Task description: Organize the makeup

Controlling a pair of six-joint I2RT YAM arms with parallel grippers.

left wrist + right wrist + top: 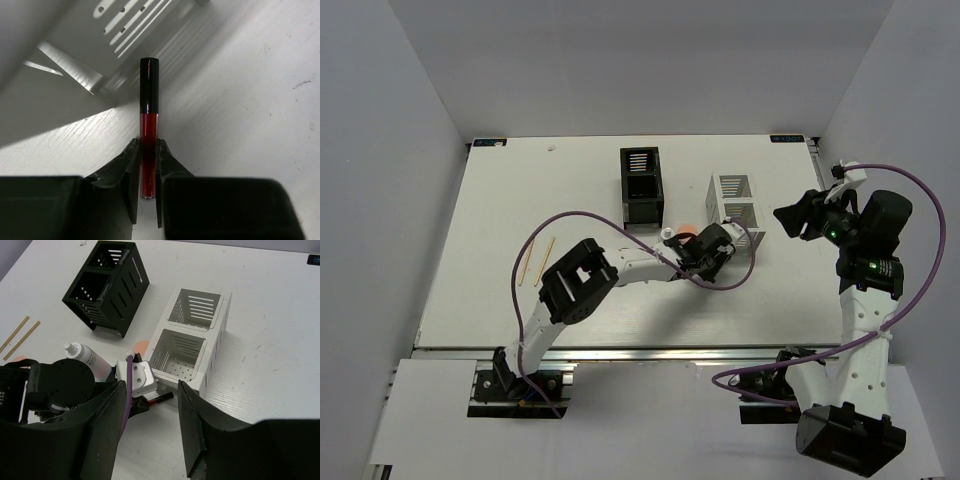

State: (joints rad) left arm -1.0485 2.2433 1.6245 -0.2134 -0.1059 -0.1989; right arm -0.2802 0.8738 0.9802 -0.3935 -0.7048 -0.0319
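By white slotted box (pixel 125 30) | L tool (pixel 148 146) pinches blk-capped glossy red tube (pixel 148 127) | R tool (pixel 151 390) half open, empty

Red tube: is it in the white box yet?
Out. The left gripper pinches the red tube outside the white box, next to its slotted wall.

A black box (pixel 640 185) with slots in its sides stands on the white table (pixel 500 200). Near it, on the right, stands a white box (pixel 735 205) with slots too. Each has two parts. Tiny dots on the bottoms may be holes.
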